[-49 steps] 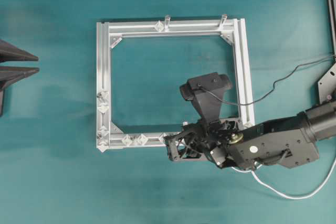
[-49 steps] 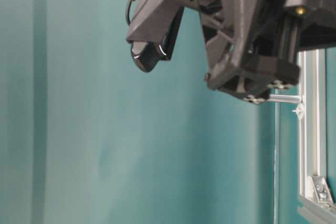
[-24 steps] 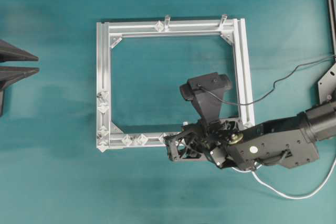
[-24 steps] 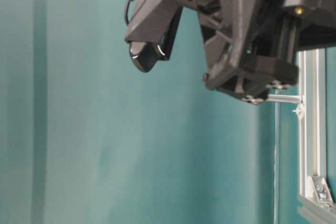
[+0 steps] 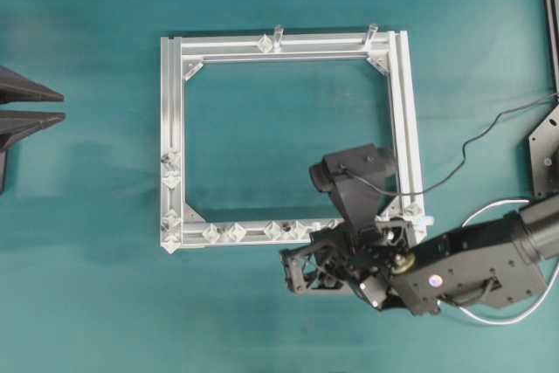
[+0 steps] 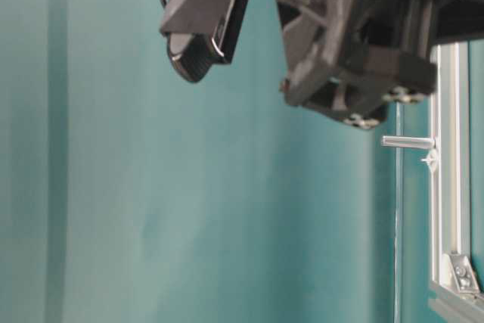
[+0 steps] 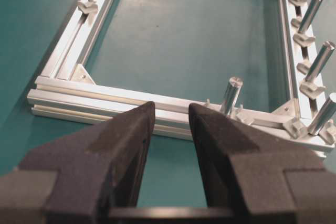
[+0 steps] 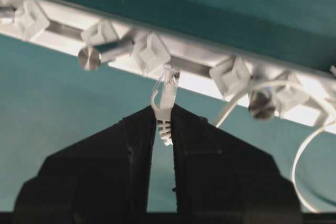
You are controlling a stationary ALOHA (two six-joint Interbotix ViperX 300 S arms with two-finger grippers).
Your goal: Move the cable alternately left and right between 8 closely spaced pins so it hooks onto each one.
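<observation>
While clamping cable (image 8: 164,109), right gripper (image 8: 163,124) now slightly higher, off rail (image 5: 244,231).

Overhead view looks straight down on the whole aluminium frame (image 5: 284,141); wrist views sit close above its rails; table-level view catches its edge at right.

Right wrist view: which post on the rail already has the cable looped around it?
The post at right: the cable curls around it. The post at left is bare.
</observation>
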